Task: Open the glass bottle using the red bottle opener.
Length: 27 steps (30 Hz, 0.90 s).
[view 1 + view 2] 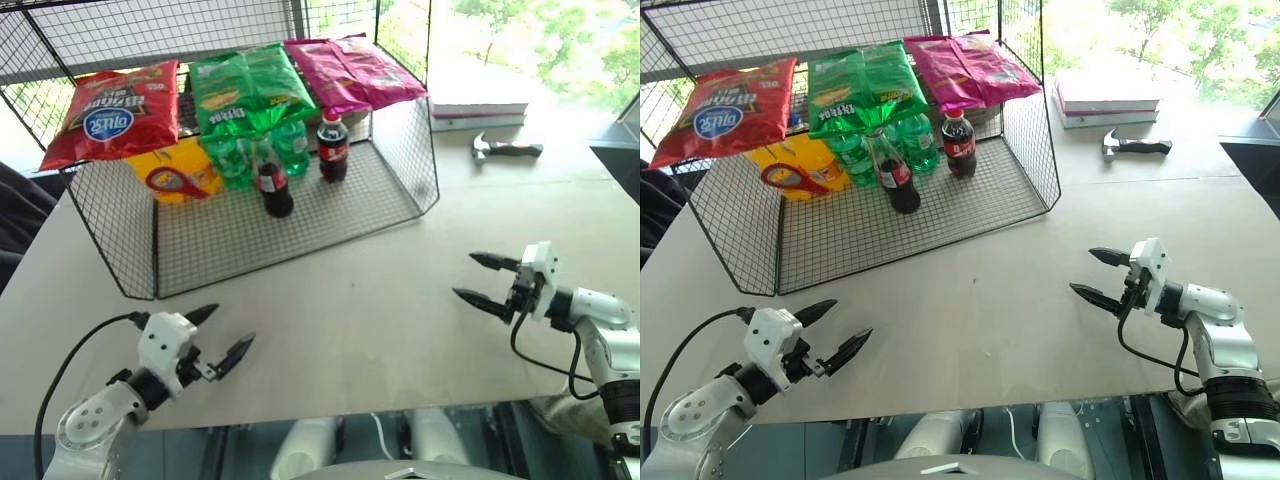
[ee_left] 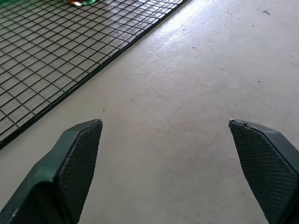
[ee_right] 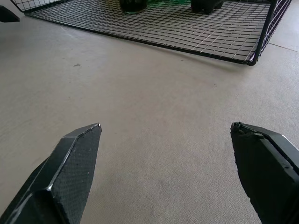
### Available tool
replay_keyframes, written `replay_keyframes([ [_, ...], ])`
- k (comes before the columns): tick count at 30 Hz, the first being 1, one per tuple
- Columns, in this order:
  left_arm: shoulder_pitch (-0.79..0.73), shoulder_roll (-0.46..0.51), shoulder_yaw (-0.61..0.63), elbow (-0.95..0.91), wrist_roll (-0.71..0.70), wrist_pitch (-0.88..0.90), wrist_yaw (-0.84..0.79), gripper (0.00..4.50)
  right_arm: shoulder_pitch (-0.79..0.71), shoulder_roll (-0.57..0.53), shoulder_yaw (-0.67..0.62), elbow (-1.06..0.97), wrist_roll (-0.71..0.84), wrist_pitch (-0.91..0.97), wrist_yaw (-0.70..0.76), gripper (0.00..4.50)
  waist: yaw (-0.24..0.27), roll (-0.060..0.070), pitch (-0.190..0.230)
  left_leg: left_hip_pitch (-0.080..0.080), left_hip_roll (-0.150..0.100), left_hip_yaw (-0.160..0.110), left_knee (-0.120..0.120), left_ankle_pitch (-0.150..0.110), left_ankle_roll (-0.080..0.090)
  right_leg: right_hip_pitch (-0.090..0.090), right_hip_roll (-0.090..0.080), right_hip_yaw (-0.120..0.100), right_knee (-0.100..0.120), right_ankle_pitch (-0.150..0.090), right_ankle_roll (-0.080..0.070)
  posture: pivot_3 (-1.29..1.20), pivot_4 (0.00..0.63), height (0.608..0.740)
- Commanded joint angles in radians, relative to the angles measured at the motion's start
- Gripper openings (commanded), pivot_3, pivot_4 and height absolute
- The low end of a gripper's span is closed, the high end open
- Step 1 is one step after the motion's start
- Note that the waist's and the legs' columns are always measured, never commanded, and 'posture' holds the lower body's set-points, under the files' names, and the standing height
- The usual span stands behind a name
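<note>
The glass bottle (image 1: 273,186) is standing upright on the floor of the wire rack (image 1: 250,235), long axis vertical and neck pointing up, near the middle of the rack's front part. The opener (image 1: 172,181) is lying left of the bottle inside the rack, leaning on a yellow packet (image 1: 180,168); its oval ring is facing left and its short handle is pointing right toward the bottle, long axis roughly level. A plastic bottle (image 1: 332,147) with a red cap is standing upright just right of and behind the glass bottle. Chip bags (image 1: 245,85) are resting along the rack's upper shelf. The left gripper (image 1: 220,337) is hovering over the bare table (image 1: 370,310) in front of the rack's left corner, fingers spread wide and holding nothing. The right gripper (image 1: 482,281) is hovering over the table well to the right of the rack's front, fingers spread wide and empty, pointing left. A hammer (image 1: 505,149) is lying on the table right of the rack.
</note>
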Motion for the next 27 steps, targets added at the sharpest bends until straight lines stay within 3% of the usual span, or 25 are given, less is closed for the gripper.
replay_keyframes([
  [1,-0.009,0.003,0.019,-0.011,-0.005,-0.02,0.003,4.5,-0.013,0.001,-0.004,-0.011,0.004,-0.015,0.016,4.44,0.0,0.0,0.0,0.0,0.0,0.0,0.0,0.0,0.0,0.0,0.0,0.0,0.0,0.0,0.0,0.0,0.15,0.74],
  [21,-0.07,0.0,0.01,0.042,-0.009,-0.029,-0.02,4.5,0.024,0.007,-0.006,-0.055,0.003,-0.015,-0.005,4.44,0.0,0.0,0.0,0.0,0.0,0.0,0.0,0.0,0.0,0.0,0.0,0.0,0.0,0.0,0.0,0.0,0.15,0.74],
  [27,-0.146,-0.041,0.055,0.044,-0.025,-0.041,0.063,4.5,0.03,0.02,0.011,-0.142,0.023,0.016,-0.014,4.44,0.001,0.0,0.0,0.0,0.0,-0.001,0.0,0.0,0.0,0.0,0.0,0.0,0.0,0.0,0.0,0.0,0.15,0.74],
])
